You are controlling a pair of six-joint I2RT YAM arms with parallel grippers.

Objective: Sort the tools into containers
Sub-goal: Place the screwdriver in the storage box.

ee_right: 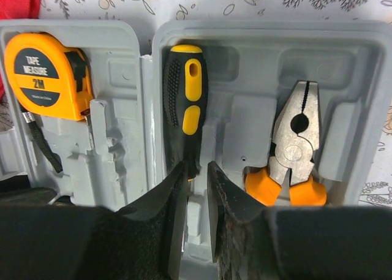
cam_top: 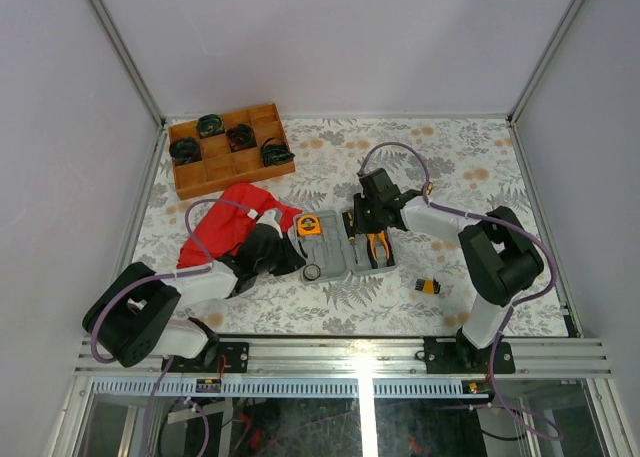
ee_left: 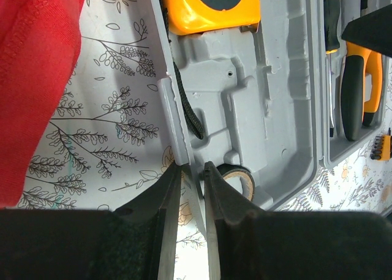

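Top view: the grey case [cam_top: 335, 242] lies open at the centre of the tabletop [cam_top: 470, 177]. A red cloth [cam_top: 235, 232] is at its left, a wooden tray [cam_top: 235, 177] sits at upper left, and a stubby black-yellow piece [cam_top: 428, 285] lies loose at lower right.

Left wrist view: at bottom centre, the left claw [ee_left: 191, 191] is clamped on the case's side rim.

Right wrist view: the tape measure [ee_right: 46, 75] at upper left and the pliers [ee_right: 294, 145] at right both sit in the case. The end of the screwdriver [ee_right: 185, 108] handle lies between the tips of the right claw [ee_right: 196, 182]. I cannot tell whether it is gripped.
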